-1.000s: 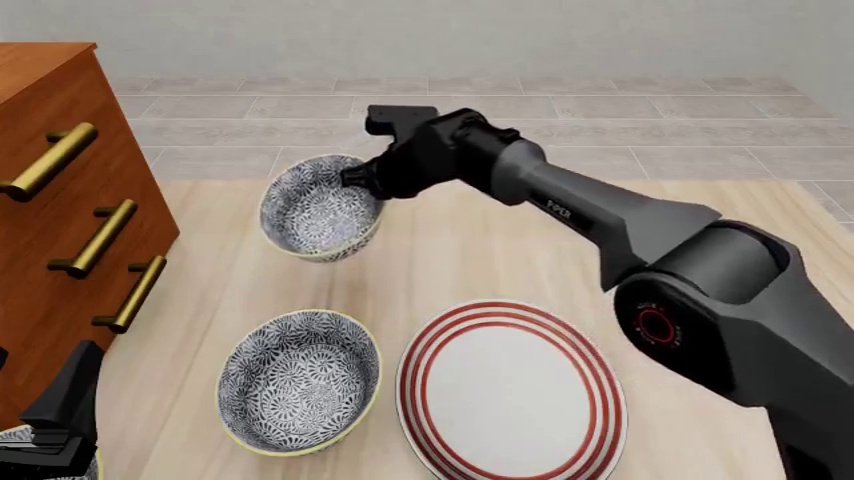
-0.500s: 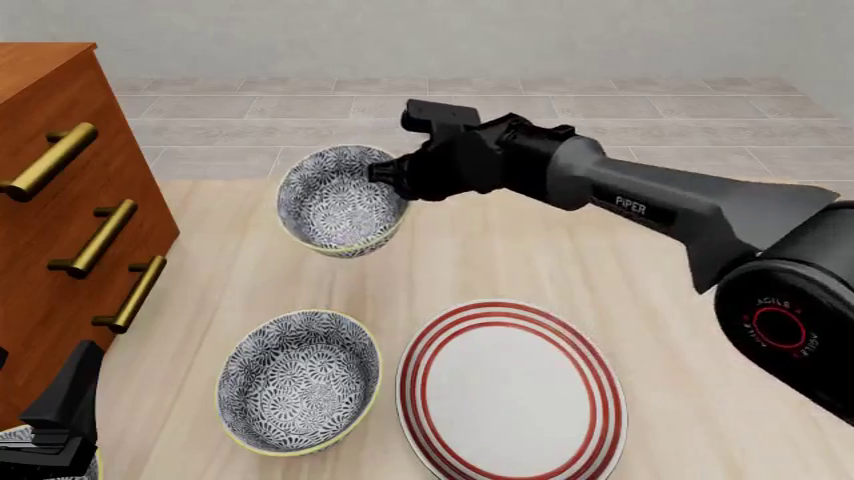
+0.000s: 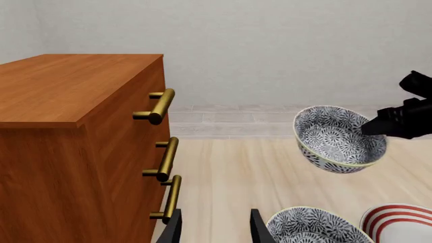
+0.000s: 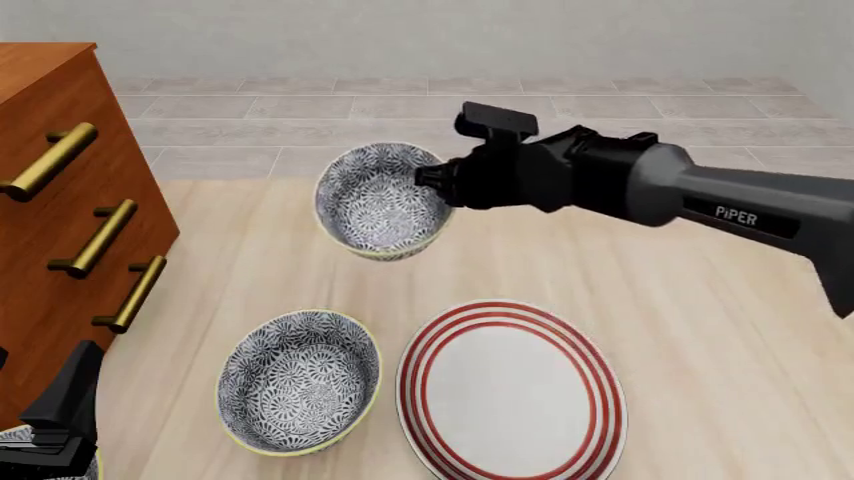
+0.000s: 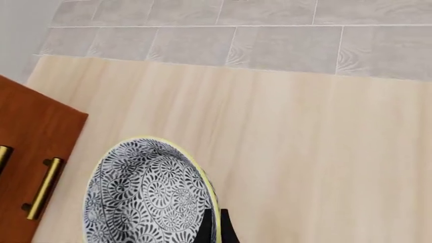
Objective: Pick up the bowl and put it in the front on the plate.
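The right claw (image 4: pixel 434 182), clamped on the rim of the bowl (image 4: pixel 383 201), has carried it rightward across the front view, away from the dresser (image 4: pixel 67 200) and closer to the far side of the plate (image 4: pixel 513 392); the bowl rides tilted above the tabletop (image 4: pixel 641 290), its opening turned toward the camera; the right arm has drawn back to the right, so its bulky elbow joint has left the front view.

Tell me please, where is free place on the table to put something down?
Bare wood lies right of the plate, and between the chest of drawers and the held bowl. It is crowded near the front, where the second bowl sits beside the plate.
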### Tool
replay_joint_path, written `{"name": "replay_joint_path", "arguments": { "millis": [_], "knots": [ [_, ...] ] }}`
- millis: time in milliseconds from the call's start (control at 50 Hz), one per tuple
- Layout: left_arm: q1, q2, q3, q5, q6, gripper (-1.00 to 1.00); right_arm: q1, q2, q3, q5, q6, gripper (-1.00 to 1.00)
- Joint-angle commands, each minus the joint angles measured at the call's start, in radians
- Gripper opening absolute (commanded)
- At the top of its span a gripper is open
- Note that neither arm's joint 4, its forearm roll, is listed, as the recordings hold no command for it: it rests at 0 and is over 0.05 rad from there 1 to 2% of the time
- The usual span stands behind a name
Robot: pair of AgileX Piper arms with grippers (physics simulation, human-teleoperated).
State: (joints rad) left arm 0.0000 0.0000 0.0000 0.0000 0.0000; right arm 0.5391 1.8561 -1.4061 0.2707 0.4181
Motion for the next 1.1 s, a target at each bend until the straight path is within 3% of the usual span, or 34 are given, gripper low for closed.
{"name": "replay_joint_path", "arguments": {
  "millis": [20, 1100],
  "knots": [
    [0.000, 0.000, 0.000, 0.000, 0.000, 1.00, -0.028, -0.100, 0.135, -0.054, 0.026, -1.00],
    [0.000, 0.000, 0.000, 0.000, 0.000, 1.00, -0.141, -0.460, 0.555, -0.095, 0.071, -1.00]
  ]
}}
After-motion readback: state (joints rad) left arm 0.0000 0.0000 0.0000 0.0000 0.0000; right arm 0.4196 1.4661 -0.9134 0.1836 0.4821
